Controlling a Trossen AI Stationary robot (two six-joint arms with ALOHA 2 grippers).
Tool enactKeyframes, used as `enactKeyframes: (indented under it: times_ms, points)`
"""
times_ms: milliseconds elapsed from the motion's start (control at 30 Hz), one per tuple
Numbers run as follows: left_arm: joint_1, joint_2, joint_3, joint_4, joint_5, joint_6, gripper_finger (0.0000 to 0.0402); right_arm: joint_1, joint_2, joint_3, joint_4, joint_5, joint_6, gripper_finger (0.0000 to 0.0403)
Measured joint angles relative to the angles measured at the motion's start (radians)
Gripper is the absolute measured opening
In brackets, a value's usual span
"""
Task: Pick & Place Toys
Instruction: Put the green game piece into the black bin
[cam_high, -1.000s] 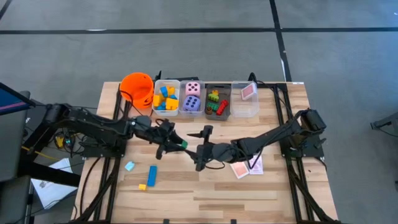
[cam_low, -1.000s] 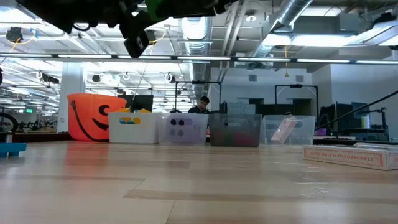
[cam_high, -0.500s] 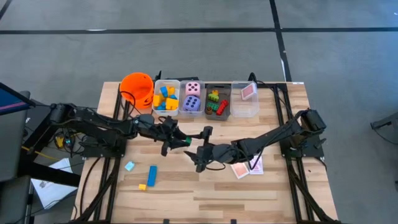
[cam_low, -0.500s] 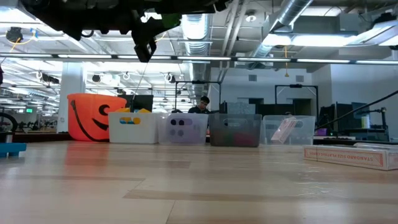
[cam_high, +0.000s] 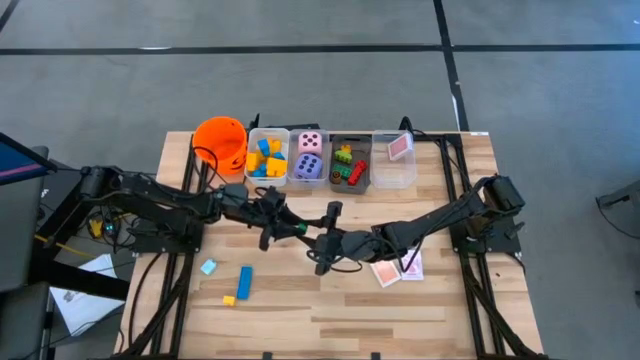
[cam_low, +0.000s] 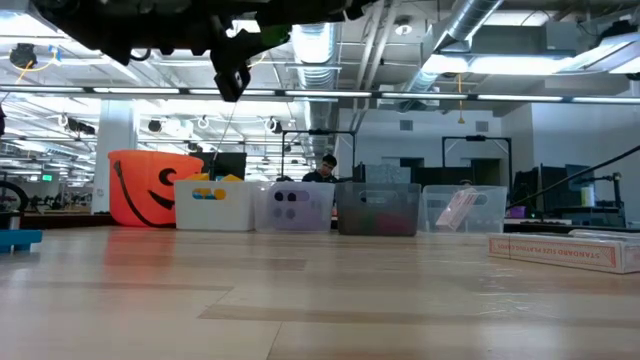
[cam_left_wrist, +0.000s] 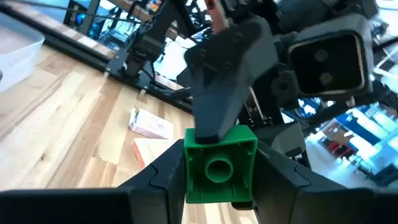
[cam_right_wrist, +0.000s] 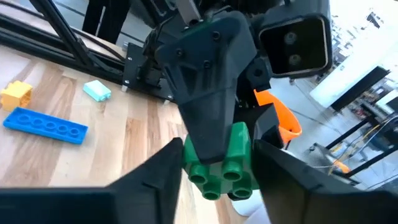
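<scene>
A small green building block (cam_high: 299, 230) is up in the air over the table's middle, between my two grippers. My left gripper (cam_high: 289, 227) reaches in from the left and is shut on it. My right gripper (cam_high: 313, 239) reaches in from the right and is shut on it too. The block's hollow underside (cam_left_wrist: 218, 169) faces the left wrist camera. Its studs (cam_right_wrist: 222, 180) face the right wrist camera. A light blue block (cam_high: 208, 267), a long blue block (cam_high: 245, 280) and a small yellow block (cam_high: 229, 299) lie on the table at front left. Pink-white cards (cam_high: 386, 273) lie at the right. My left gripper pinches two opposite side walls of the green block (cam_left_wrist: 190, 167) between its two fingers, level, from the table's left. The block is lifted clear of the table. My right gripper pinches the block's other two side walls (cam_right_wrist: 191, 158) between its fingers, level, from the table's right, across the left gripper's hold. One of its fingers (cam_left_wrist: 227, 74) shows lying on a wall of the block in the left wrist view.
Along the far edge stand an orange bucket (cam_high: 220, 140), a bin of yellow and blue blocks (cam_high: 266, 157), a bin with two dice (cam_high: 309, 157), a grey bin with blocks (cam_high: 350, 163) and a clear bin with a card (cam_high: 394, 158). Bare wood lies at the front.
My left gripper has held the green block nearly still while my right gripper has closed in on it. The block has stayed lifted clear. In the last half second both arms have hardly moved.
</scene>
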Motion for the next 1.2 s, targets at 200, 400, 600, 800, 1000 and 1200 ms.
enactKeyframes:
  times_ms: [200, 400, 600, 800, 1000, 1200]
  points:
    - [0.0, 0.0, 0.0, -0.003, 0.0, -0.011, 0.0133, 0.0, 0.0, 0.0, -0.004, 0.003, -0.01, 0.015]
    - [0.019, -0.03, -0.001, -0.01, 0.009, 0.047, 0.0185, -0.001, -0.003, 0.005, -0.015, -0.008, 0.03, 0.0145]
    - [0.062, -0.131, 0.0, -0.111, 0.052, 0.094, 0.0248, 0.0, 0.0, 0.0, -0.048, -0.007, 0.074, 0.0144]
    - [0.083, -0.266, 0.001, -0.279, 0.051, 0.161, 0.0276, -0.009, 0.0, 0.0, -0.11, 0.234, 0.131, 0.014]
    - [0.093, -0.363, 0.0, -0.445, 0.022, 0.208, 0.0275, -0.077, 0.0, 0.0, -0.317, 0.475, 0.356, 0.0142]
    - [0.093, -0.373, 0.001, -0.51, -0.039, 0.235, 0.0274, -0.222, 0.0, 0.0, -0.378, 0.424, 0.434, 0.0139]
